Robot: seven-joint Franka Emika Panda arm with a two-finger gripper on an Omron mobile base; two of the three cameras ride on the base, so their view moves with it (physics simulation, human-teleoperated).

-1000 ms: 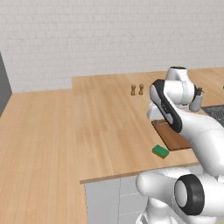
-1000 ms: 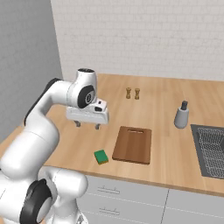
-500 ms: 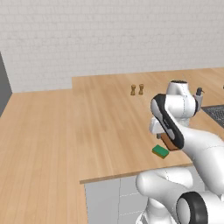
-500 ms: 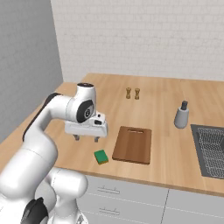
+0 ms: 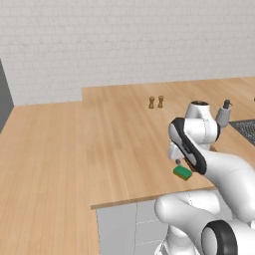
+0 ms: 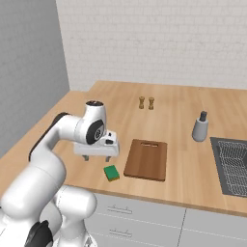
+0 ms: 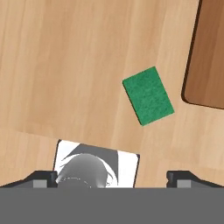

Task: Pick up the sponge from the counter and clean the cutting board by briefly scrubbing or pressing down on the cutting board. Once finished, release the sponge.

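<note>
Your claw [image 6: 98, 157] hangs wide open and empty above the counter [image 6: 183, 169]. The sponge [image 6: 111, 172] lies flat just beside it, near the front edge, untouched. The cutting board [image 6: 147, 159] lies just past the sponge.

Light-wood plank counter [image 6: 173, 118] bearing small green rectangular sponge [image 6: 111, 172], dark reddish-brown wooden cutting board [image 6: 146, 158], two small brown shakers [image 6: 146, 102], grey dispenser bottle [image 6: 200, 127]

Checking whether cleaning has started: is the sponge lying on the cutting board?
No, the sponge lies on the bare counter beside the cutting board, with a strip of countertop between them.
</note>
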